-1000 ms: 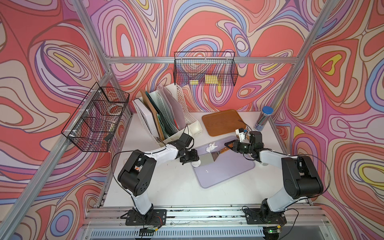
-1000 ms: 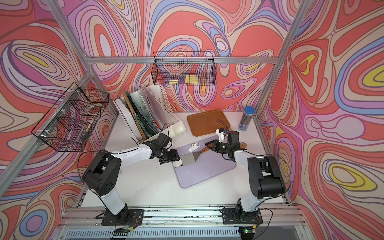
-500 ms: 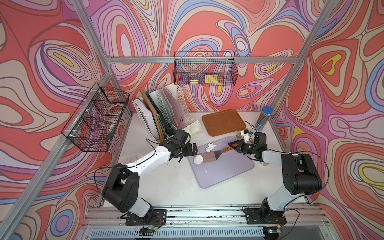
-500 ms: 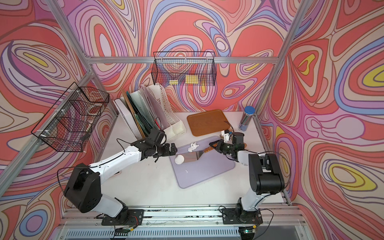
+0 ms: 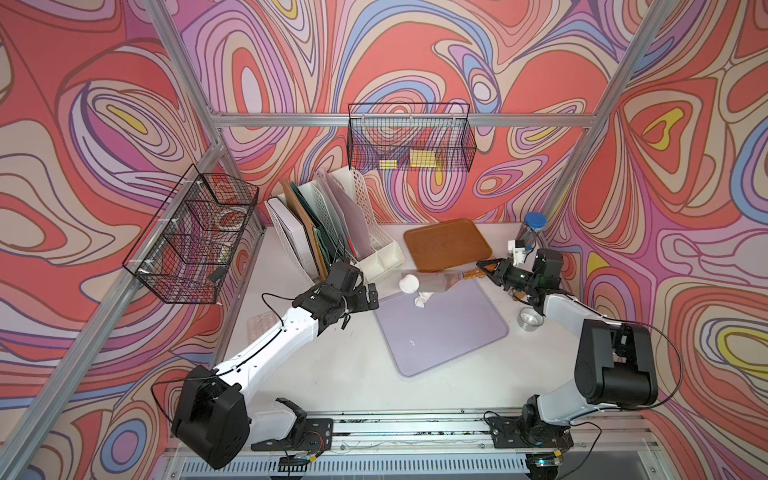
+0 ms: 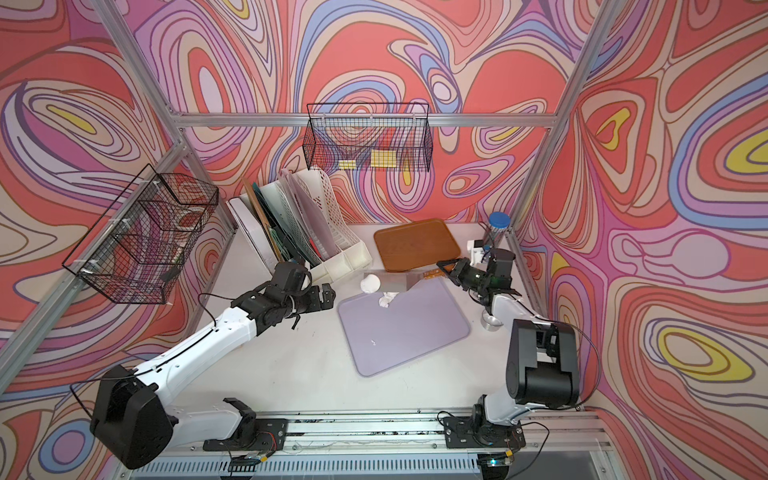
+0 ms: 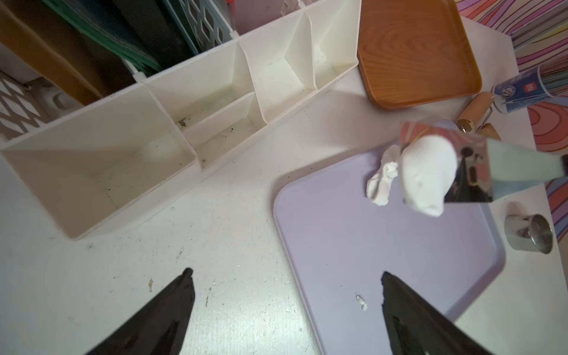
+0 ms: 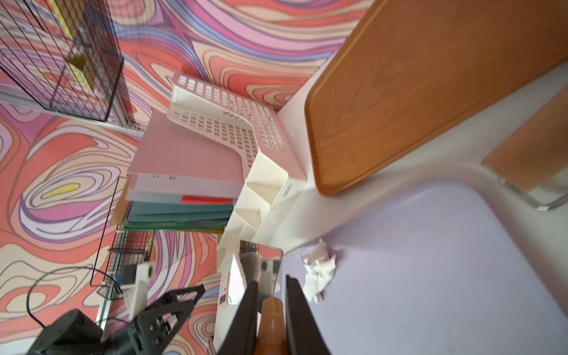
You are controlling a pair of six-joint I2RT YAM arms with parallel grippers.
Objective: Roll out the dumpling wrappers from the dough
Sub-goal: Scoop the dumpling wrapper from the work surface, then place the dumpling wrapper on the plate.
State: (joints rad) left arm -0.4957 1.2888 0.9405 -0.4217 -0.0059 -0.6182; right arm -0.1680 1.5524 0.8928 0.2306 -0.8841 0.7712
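The white table carries a lavender mat, lying askew in the middle. At the back a white file organizer holds upright boards and folders, and a brown wooden tray lies beside it. Two wire baskets hang on the frame, one on the back wall and one on the side wall. A blue-lidded jar stands in the far corner behind the right arm, and a metal ring cutter sits on the table just off the mat's edge. The left wrist view also shows a wooden rolling pin near the jar. The right gripper is clamped on the wooden handle of a scraper, whose shiny blade reaches over the mat's far corner. The left gripper hangs with its jaws spread wide and nothing in them, near the mat's edge and apart from the blade. A ragged dough scrap lies crumpled on the mat beneath the blade. The dumpling wrapper rests on the blade's far end, just in front of the organizer's low compartments. It is small, white, smooth and roundish, and it sags past the blade's edge in the left wrist view.
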